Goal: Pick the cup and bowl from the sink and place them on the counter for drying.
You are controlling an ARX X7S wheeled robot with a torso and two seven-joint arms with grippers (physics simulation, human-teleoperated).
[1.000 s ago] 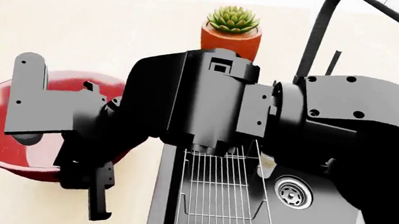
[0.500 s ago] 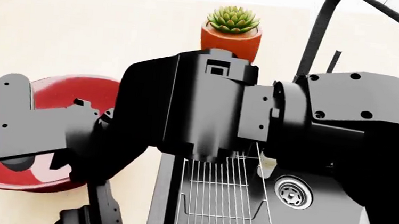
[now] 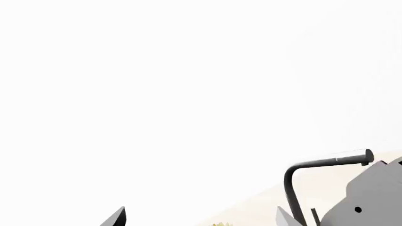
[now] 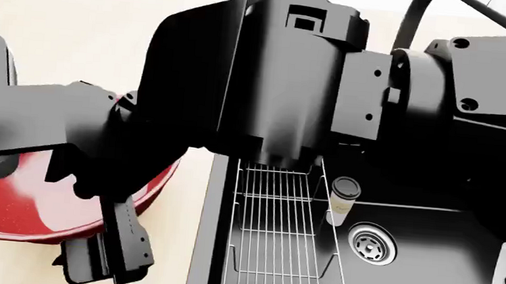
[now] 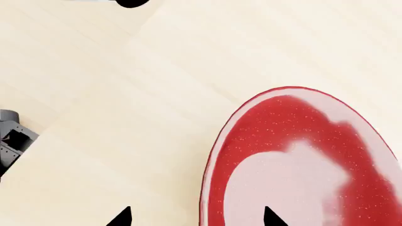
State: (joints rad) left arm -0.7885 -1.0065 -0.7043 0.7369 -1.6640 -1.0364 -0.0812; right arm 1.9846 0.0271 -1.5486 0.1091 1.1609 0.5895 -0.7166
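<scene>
The large red speckled bowl [image 4: 12, 214] rests on the pale counter [image 4: 80, 40] left of the black sink [image 4: 442, 265]. In the right wrist view the bowl [image 5: 295, 165] lies below my right gripper [image 5: 196, 217], which is open, its tips straddling the bowl's rim without holding it. A dark finger [image 4: 123, 240] shows at the bowl's right rim in the head view. The off-white cup [image 4: 342, 202] with a dark lid stands in the sink beside the wire rack [image 4: 277, 239]. My left gripper [image 3: 201, 217] is open and empty, pointing up at white background.
The big dark right arm [image 4: 276, 83] crosses the head view from right to left and hides the counter behind it. The gooseneck faucet [image 4: 412, 19] rises behind the sink and also shows in the left wrist view [image 3: 290, 188]. The steel drain [image 4: 371, 246] lies right of the rack.
The right arm has risen toward the head camera and now hides the plant pot. The cup has come into view in the sink. The bowl sits slightly lower in the view.
</scene>
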